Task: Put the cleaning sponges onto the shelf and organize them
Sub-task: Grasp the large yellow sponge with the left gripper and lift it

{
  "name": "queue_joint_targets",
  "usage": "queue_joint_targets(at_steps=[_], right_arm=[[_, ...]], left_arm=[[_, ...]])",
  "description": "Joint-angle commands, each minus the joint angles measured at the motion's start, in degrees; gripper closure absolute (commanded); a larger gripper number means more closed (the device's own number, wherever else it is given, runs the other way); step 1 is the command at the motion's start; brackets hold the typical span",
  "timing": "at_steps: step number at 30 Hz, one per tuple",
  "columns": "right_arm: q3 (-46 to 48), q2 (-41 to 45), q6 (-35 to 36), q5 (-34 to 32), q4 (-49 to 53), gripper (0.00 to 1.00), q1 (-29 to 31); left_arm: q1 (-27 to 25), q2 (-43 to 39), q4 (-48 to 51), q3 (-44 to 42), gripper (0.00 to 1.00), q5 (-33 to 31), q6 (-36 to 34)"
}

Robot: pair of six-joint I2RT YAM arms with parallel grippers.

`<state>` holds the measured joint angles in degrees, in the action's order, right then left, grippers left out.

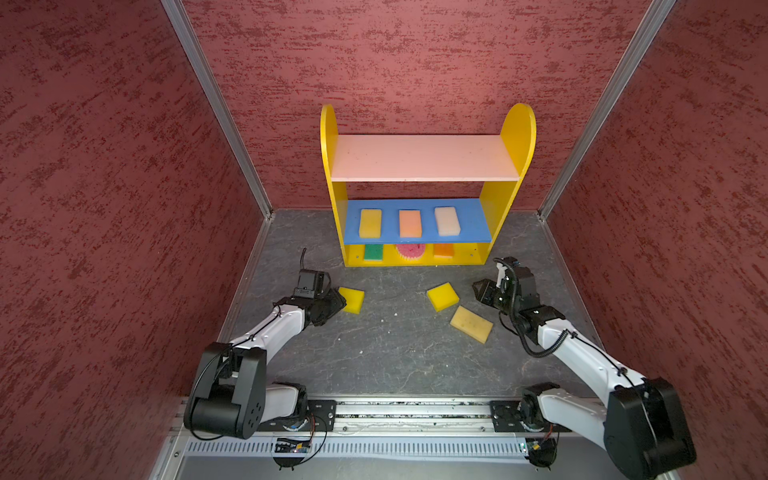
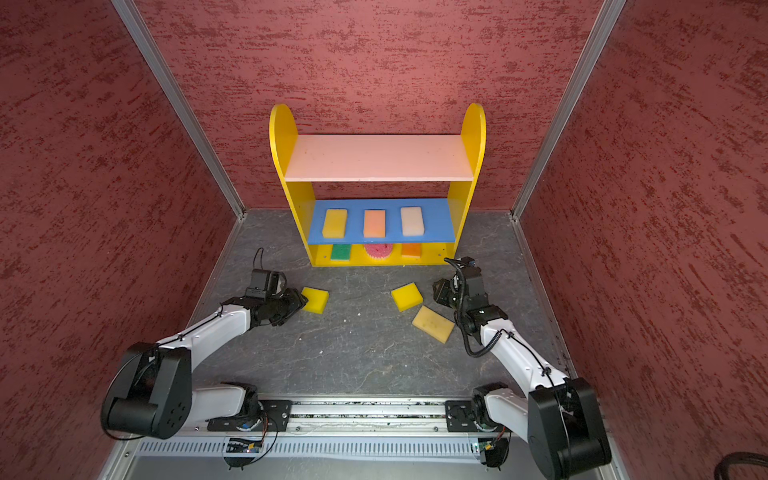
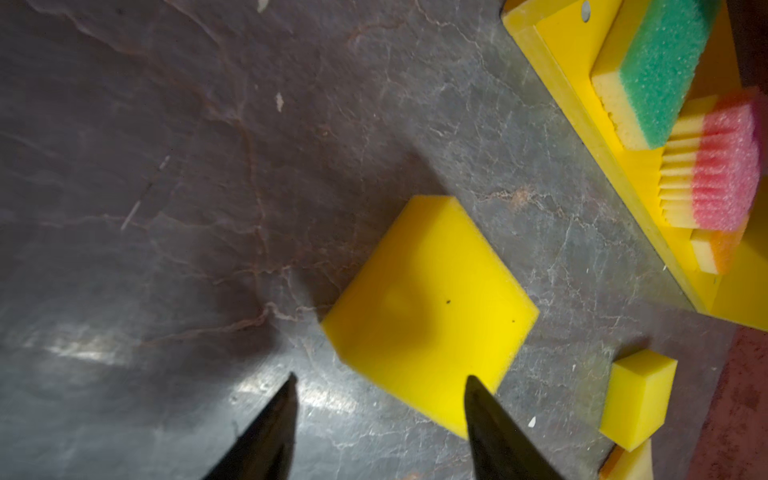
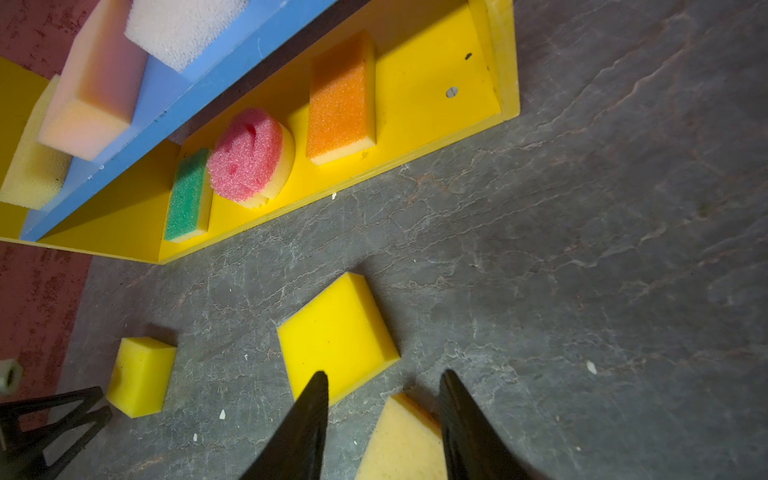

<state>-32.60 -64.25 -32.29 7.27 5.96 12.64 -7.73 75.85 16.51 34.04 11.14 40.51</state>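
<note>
The left gripper [image 3: 380, 376] stands half-wide and empty, low over the floor [image 3: 166, 166]. Just ahead of its tips 1 yellow sponge [image 3: 428, 307] lies flat, turned corner-on to the jaws; 1 finger [image 3: 482, 399] overlaps its near corner while the other stands over bare floor. By my judgement the grasp turns on a wrist twist and a small sideways shift, to bring 2 parallel edges between the fingers.

The right gripper [image 4: 382, 372], likewise parted and holding nothing, hangs by the tan sponge [image 4: 403, 440], with a 2nd yellow sponge [image 4: 336, 336] just beyond; that arm is plainly nearer both.

Beyond stands the shelf [image 1: 519, 137]; 3 sponges [image 1: 410, 223] lie on its blue board [image 1: 473, 224], 3 more on the bottom board [image 1: 469, 259]; the pink top board [image 1: 424, 158] is bare.
</note>
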Motion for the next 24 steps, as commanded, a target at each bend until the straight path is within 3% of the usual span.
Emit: queue_joint_targets(at_steps=[1, 10, 13, 17, 20, 24], right_arm=[[1.60, 1.00, -3.29, -0.50, -2.00, 0.55, -0.01], [1.64, -2.72, -6.60, 1.39, -4.43, 0.55, -0.03], [1.84, -3.14, -7.60, 1.83, -5.43, 0.55, 0.00], [1.44, -2.75, -7.40, 2.50, -4.38, 0.56, 0.00], [0.02, -3.01, -5.85, 2.62, -2.02, 0.62, 0.01], [-2.63, -4.20, -4.40, 4.00, -0.94, 0.71, 0.00]], left_arm=[[-0.01, 1.73, -4.15, -0.78, 0.54, 0.41, 0.95], [0.26, 2.22, -4.39, 1.00, 0.91, 2.08, -0.38], [0.17, 1.16, -2.57, 2.12, 0.99, 2.42, -2.10], [-0.16, -1.78, -1.95, 3.77, 1.00, 6.41, -4.01], [-1.08, -4.84, -1.33, 6.32, 1.00, 9.90, -5.76], [-3.69, -10.05, 3.20, 11.16, 1.00, 9.89, -9.63]])
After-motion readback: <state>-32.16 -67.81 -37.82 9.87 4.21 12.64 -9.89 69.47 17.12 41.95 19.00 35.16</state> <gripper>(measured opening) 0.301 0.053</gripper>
